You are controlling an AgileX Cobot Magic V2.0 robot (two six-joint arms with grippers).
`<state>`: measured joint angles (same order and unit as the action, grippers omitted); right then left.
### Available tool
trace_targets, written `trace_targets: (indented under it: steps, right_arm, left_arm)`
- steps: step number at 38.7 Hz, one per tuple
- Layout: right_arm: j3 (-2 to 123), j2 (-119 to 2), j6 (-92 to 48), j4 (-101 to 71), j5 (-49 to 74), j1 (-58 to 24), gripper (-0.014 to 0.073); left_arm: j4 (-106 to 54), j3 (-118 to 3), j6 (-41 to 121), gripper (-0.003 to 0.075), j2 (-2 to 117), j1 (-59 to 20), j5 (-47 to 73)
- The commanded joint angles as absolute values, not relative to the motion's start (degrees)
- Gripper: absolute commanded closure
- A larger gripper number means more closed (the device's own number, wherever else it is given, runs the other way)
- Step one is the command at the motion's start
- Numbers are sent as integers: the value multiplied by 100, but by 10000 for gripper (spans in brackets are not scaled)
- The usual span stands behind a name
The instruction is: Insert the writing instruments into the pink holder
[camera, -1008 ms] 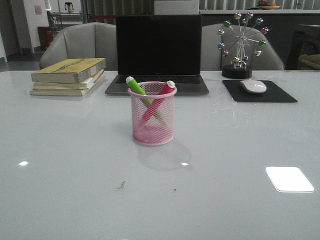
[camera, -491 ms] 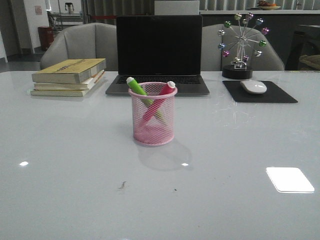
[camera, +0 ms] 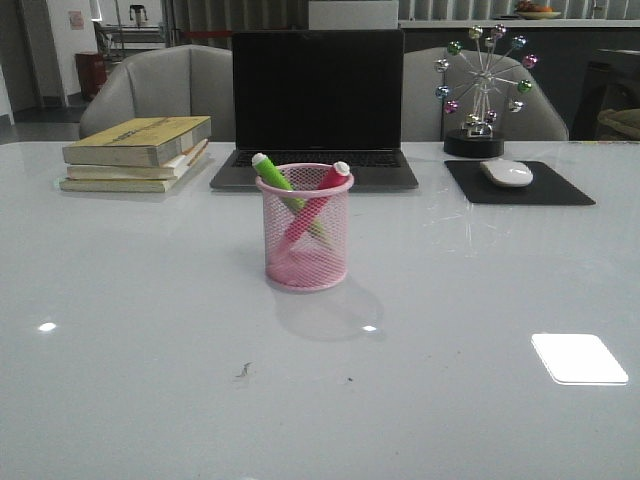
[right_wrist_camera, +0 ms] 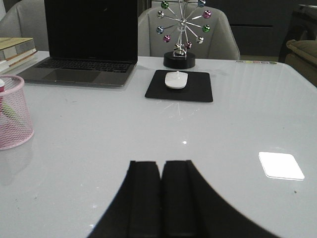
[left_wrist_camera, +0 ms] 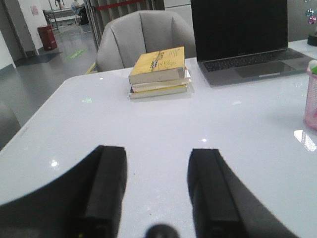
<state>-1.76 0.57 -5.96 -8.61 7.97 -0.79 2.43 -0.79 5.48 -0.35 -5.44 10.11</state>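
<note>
The pink mesh holder (camera: 306, 240) stands upright at the middle of the white table. Inside it lean a green highlighter (camera: 272, 174) and a pink highlighter (camera: 318, 195), crossing each other, their pale caps above the rim. The holder also shows at the edge of the left wrist view (left_wrist_camera: 312, 99) and of the right wrist view (right_wrist_camera: 14, 120). My left gripper (left_wrist_camera: 157, 157) is open over bare table, far from the holder. My right gripper (right_wrist_camera: 161, 166) is shut on nothing, also well away from the holder. Neither arm appears in the front view.
A laptop (camera: 317, 110) stands open behind the holder. A stack of books (camera: 138, 152) lies at the back left. At the back right are a white mouse (camera: 507, 172) on a black pad (camera: 520, 186) and a ferris-wheel ornament (camera: 482, 92). Chairs stand beyond the table.
</note>
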Motion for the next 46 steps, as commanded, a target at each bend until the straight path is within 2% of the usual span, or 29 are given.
trace_targets:
  steps: [1,6,7,46]
  right_arm:
    - [-183,19,-594,-809,322,-89,566]
    - [-183,19,-594,-809,322,-89,566]
    - [-183,19,-594,-809,322,-89,566]
    - [-183,19,-594,-809,322,-89,566]
  left_arm:
    - [182,-93,527,453,-169,-522,419]
    - [182,54,527,622,-169,-522,185]
    - [182,54,527,632,-169,-522,177]
    - [177,54,517,621,-169,-522,325]
